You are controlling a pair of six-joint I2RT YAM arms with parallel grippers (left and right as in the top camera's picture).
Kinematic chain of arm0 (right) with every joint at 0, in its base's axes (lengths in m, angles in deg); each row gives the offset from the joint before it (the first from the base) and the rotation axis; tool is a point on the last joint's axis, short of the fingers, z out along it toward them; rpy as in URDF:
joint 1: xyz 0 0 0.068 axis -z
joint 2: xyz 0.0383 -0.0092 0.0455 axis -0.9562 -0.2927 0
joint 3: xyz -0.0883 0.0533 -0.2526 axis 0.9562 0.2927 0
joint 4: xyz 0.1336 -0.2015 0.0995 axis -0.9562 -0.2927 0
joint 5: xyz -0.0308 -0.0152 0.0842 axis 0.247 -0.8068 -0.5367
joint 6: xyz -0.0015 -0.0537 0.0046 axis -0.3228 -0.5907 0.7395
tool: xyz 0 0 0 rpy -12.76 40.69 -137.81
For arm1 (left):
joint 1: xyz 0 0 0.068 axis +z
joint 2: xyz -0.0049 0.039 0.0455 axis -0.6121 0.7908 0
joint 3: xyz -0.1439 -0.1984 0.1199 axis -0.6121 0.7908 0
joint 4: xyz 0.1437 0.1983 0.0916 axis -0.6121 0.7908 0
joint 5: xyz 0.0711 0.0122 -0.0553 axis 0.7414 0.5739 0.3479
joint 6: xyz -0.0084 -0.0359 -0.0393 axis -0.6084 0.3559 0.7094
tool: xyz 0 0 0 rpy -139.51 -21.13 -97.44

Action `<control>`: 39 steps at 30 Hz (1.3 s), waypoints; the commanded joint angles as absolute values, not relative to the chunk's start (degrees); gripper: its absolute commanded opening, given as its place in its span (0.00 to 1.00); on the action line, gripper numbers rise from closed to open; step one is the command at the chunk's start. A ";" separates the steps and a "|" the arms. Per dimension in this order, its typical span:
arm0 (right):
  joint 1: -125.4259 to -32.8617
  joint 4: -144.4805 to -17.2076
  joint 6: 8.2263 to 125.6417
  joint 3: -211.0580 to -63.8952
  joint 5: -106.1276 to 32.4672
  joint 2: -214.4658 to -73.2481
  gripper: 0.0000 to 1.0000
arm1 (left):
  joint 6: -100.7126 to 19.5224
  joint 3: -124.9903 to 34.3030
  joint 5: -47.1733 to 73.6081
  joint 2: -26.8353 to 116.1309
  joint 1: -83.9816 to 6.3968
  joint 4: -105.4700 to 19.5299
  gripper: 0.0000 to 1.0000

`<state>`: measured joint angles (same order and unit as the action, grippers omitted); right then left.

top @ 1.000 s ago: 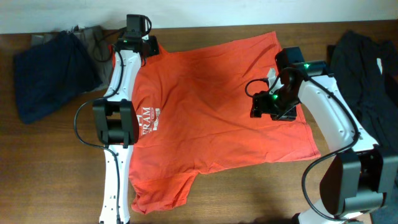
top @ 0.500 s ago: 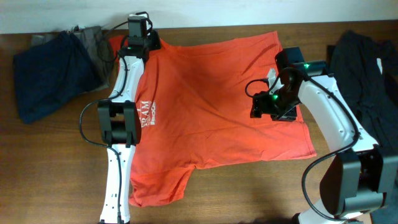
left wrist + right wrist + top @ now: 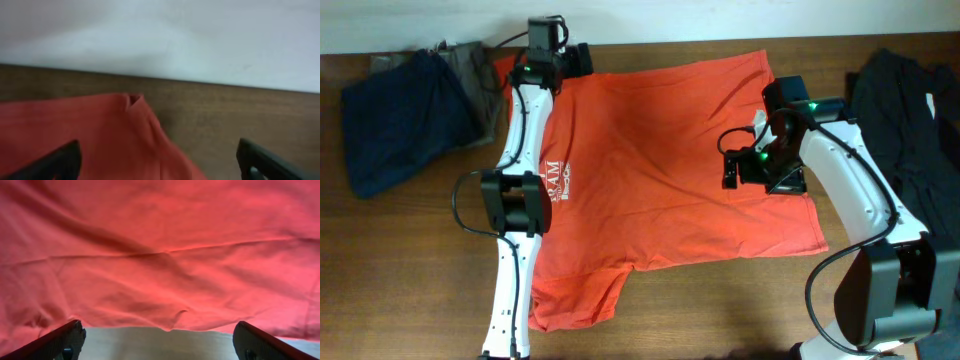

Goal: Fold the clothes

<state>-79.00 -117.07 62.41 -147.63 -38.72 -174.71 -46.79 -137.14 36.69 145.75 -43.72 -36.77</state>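
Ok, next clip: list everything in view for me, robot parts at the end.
T-shirt: one, orange-red, spread across the middle of the table, white lettering near its left side.
navy garment: one, dark blue, bunched at the far left.
grey garment: one, grey, beside the navy one at the far edge.
black garment: one, black, heaped at the right edge.
table: one, brown wood, under everything.
wall: one, white, along the far edge.
left arm: one, white and black, lying over the shirt's left side.
right arm: one, white and black, right side.
left gripper: one, black, open, by the shirt's far-left corner.
right gripper: one, black, open, over the shirt's right part.
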 commanded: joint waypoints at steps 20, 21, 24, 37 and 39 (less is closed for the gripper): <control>-69.23 -134.80 69.84 -151.37 -32.03 -158.40 0.99 | -42.99 -144.88 36.32 111.72 -43.52 19.53 0.99; -68.93 -135.89 69.84 -151.37 -31.73 -157.64 0.99 | -43.05 -144.86 34.77 111.48 -43.55 19.53 0.99; -68.73 -140.22 69.88 -151.37 -29.41 -155.39 0.99 | -43.25 -144.38 31.36 110.32 -43.66 19.53 0.99; -68.73 -139.56 70.50 -151.24 -28.25 -148.90 0.99 | -42.81 -120.31 42.99 79.41 -47.61 19.53 0.99; -68.73 -139.04 70.52 -151.26 -28.25 -148.90 0.99 | -37.79 -108.03 50.83 70.67 -50.56 19.53 0.99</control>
